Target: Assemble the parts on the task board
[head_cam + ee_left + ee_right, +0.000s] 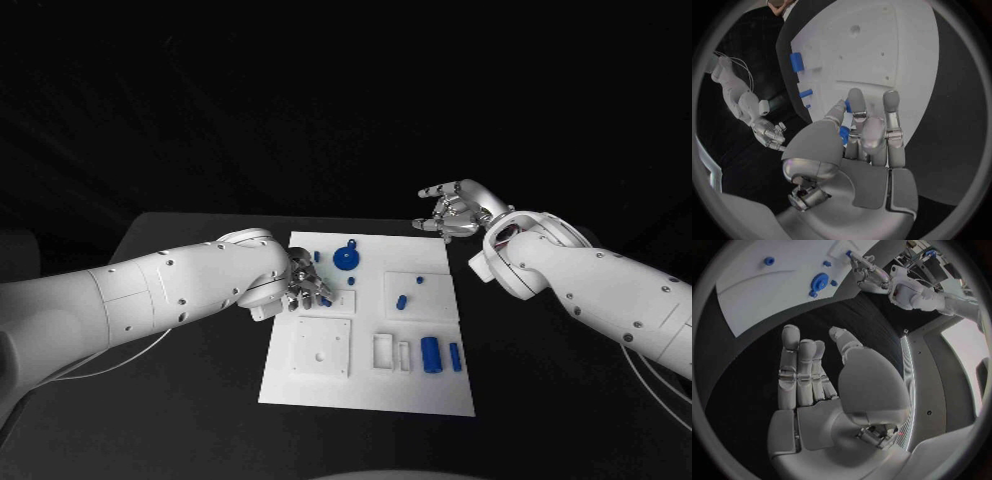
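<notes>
My left hand (303, 285) lay over the left edge of the board (368, 385), fingers curled down above the plate. From the left wrist, a small blue part (844, 134) sat pinched between thumb and fingers (856, 102), with a second bit of blue showing at the fingertips; I could not tell whether that was the same piece. The part was just above or touching the board surface; contact unclear.

My right hand (459, 210) hung off the board's far right corner, over the black bench (188, 240). Hand slanted downward, fingers (795, 365) close together and fairly straight, nothing in it.

On the board: a blue disc (346, 259) stood near the far edge, with a small blue piece just beyond it. Two short blue pegs (402, 301) sat in the middle right block, apart from each other. Near the right edge, a larger blue cylinder (431, 355) lay beside a thinner one (454, 356), both lengthwise, close but not touching. A square white recessed plate (322, 347) lay in the near left part of the board, with narrow white slots between it and the cylinders.

From the right wrist, the disc (820, 280) and the left hand (867, 270) were both visible on the board.
</notes>
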Available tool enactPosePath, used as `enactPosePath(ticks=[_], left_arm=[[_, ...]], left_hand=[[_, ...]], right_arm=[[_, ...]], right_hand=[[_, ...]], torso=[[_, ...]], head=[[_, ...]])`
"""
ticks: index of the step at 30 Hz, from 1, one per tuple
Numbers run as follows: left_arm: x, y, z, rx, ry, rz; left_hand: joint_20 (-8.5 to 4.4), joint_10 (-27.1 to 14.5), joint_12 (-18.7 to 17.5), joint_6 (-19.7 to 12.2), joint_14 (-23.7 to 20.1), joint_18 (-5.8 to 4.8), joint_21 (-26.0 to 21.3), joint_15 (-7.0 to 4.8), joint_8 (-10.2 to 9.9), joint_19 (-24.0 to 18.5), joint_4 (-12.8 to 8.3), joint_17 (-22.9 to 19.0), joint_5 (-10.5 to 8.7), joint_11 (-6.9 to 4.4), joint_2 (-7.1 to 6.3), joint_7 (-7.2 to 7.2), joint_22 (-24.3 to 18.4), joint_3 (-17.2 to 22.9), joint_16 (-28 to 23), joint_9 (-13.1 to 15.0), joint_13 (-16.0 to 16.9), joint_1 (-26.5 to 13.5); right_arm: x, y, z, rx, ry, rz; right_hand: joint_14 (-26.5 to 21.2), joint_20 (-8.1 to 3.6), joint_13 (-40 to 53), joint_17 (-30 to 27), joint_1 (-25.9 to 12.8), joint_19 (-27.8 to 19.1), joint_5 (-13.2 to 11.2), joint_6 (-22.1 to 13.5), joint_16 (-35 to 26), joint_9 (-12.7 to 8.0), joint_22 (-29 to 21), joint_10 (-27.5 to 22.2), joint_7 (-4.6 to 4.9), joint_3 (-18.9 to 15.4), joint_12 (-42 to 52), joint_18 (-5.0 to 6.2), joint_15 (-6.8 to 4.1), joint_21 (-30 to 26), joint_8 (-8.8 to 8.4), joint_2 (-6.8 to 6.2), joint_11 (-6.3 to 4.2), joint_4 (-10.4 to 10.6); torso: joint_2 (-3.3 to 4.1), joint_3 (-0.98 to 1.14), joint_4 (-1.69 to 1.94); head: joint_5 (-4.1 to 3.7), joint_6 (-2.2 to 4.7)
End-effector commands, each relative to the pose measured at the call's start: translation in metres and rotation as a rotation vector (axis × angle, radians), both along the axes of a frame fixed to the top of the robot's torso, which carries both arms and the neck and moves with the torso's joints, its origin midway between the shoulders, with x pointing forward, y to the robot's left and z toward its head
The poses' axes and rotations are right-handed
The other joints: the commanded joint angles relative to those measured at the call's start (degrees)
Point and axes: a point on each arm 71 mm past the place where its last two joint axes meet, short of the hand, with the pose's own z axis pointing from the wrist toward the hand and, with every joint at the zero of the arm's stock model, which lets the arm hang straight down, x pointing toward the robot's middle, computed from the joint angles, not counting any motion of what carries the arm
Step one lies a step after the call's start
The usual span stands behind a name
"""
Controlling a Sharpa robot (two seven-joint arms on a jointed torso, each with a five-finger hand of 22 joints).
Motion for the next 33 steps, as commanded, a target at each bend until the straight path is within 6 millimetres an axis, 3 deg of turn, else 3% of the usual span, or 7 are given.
enactPosePath(ticks=[1,7,33], left_arm=[[-0.0017,-0.0003,-0.0006,-0.015,-0.024,0.001],[-0.0044,0.0006,0.0022,-0.035,-0.064,0.001],[-0.0023,-0.0076,0.0068,0.013,-0.087,-0.045]], left_hand=[[0.02,2.79,0.08,11.90,0.02,-0.35,-0.29,-0.37,0.15,0.40,-0.90,0.02,0.75,-0.53,0.83,-6.59,0.88,0.49,0.07,21.40,-0.02,1.29],[0.08,2.80,0.17,11.99,0.05,-0.26,-0.37,-0.38,0.17,0.53,-1.56,0.19,1.81,-0.56,0.74,-6.60,0.94,0.85,0.20,21.19,0.04,1.27],[0.24,2.79,0.17,12.02,0.02,-0.03,-0.37,-0.37,0.18,0.61,-2.10,0.13,2.02,-0.55,0.83,-6.59,0.99,1.20,0.25,20.96,0.07,1.21]], right_arm=[[-0.0003,0.0002,-0.0008,0.002,0.005,0.008],[-0.0008,-0.0015,-0.0019,0.002,0.007,0.005],[-0.0011,-0.0018,-0.0050,0.002,0.015,0.004]], right_hand=[[0.06,-0.01,-0.05,-0.01,-0.64,0.21,0.24,-0.30,0.15,0.05,1.24,-0.20,-0.01,-0.10,0.08,0.75,-0.22,-0.01,-0.10,-0.05,-0.04,0.25],[0.09,-0.02,-0.04,-0.01,-0.76,0.24,0.58,-0.26,0.16,0.05,1.24,-0.21,-0.02,-0.16,0.09,0.74,-0.22,0.02,-0.10,-0.05,-0.05,0.37],[0.09,-0.03,-0.05,0.00,-0.84,0.25,1.10,-0.31,0.16,0.05,1.24,-0.20,-0.02,-0.27,0.07,0.73,-0.23,-0.02,-0.10,-0.06,-0.06,0.53]], torso=[[0.00,-0.08,0.01],[-0.02,-0.10,0.06],[0.06,0.04,-0.07]], head=[[-0.11,-0.03],[-0.27,0.01],[-0.13,-0.10]])
